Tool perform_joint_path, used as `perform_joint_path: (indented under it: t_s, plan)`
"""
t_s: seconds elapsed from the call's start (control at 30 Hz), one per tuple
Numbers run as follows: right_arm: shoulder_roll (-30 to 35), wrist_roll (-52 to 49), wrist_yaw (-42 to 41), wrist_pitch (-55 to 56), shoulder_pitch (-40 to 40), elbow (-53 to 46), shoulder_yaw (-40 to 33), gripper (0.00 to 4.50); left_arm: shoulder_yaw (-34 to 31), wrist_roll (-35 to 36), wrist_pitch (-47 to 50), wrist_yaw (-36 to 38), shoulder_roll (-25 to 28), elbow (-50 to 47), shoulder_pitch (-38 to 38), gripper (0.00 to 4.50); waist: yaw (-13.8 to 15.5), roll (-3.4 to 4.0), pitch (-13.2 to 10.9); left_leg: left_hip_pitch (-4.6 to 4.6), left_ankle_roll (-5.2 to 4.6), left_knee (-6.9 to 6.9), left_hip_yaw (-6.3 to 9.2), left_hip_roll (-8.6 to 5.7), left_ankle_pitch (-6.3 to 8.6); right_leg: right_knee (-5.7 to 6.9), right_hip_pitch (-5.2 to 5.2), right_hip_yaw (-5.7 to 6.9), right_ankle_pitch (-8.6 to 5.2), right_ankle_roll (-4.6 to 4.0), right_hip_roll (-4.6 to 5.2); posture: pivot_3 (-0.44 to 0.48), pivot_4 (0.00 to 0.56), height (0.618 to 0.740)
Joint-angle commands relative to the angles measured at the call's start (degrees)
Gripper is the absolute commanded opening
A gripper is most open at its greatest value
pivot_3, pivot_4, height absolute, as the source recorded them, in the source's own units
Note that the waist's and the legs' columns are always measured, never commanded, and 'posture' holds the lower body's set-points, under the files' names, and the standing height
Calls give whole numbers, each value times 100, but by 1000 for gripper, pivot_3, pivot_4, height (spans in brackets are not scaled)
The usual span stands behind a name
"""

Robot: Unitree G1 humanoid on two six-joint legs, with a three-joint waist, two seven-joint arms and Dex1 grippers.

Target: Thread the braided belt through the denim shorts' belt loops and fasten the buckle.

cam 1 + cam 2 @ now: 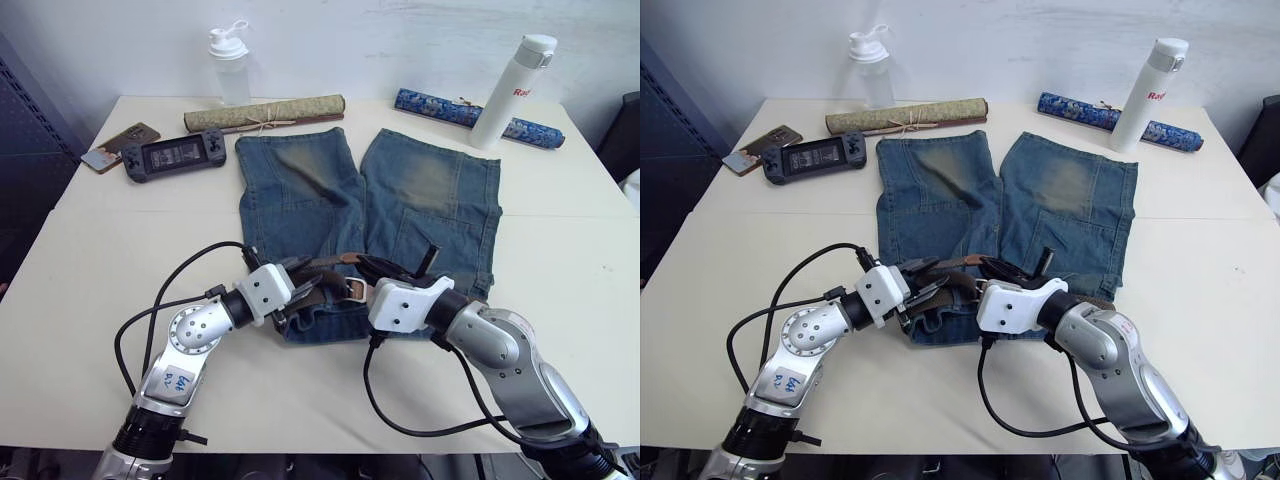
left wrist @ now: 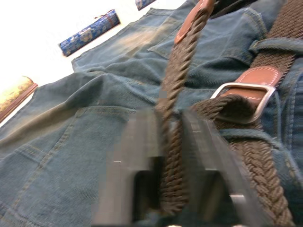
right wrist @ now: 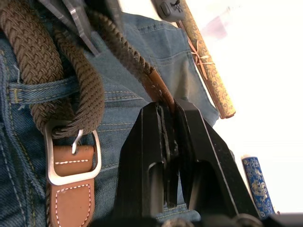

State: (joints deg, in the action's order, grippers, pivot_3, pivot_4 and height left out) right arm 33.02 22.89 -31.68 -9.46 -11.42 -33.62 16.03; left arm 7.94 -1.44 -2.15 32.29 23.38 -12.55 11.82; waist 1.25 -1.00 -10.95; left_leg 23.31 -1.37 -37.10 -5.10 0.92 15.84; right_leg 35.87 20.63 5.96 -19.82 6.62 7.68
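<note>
The denim shorts (image 1: 300, 190) lie flat on the white table with the waistband nearest me. The braided belt (image 2: 175, 85) runs along the waistband under a belt loop (image 3: 40, 90). Its strap passes through the silver buckle (image 3: 73, 158), where the prong shows. From the buckle (image 1: 352, 289) the free end rises off the cloth. My left gripper (image 2: 168, 118) is opening around this raised braided part. My right gripper (image 3: 169, 106) is shut on the brown leather tip (image 3: 158, 90). The two grippers sit close together over the middle of the waistband.
Along the far edge of the table are a clear shaker bottle (image 1: 230, 65), a rolled tan mat (image 1: 265, 113), a blue patterned roll (image 1: 440, 108) and a tall white bottle (image 1: 510, 90). A game controller (image 1: 175, 155) and a phone (image 1: 120, 143) lie at the far left.
</note>
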Motion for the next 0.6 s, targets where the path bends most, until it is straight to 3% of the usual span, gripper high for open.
perform_joint_path:
  t_s: [0.03,0.4,0.53,0.6]
  plan:
    - [-25,136,-29,193,-43,-80,67,0,-55,93,-130,-74,-61,-286,-12,2306,0,0,0,0,0,0,0,0,0,0,0,0,0,0,-1,0,150,717]
    - [-192,232,-37,214,-79,-89,136,0,-14,-94,-47,-195,-30,-345,61,2306,-2,0,0,0,0,-1,0,0,0,2,0,0,0,0,-4,0,150,717]
    - [-200,226,-47,228,-72,-117,122,0,-5,-72,-55,-148,-30,-325,68,1308,-3,0,0,0,0,-1,0,0,0,2,0,0,0,0,-4,0,150,717]
    - [-199,229,-53,231,-49,-136,117,0,-4,-55,-59,-140,-43,-312,76,374,-3,0,0,0,0,-1,0,0,0,2,0,0,0,0,-5,0,150,717]
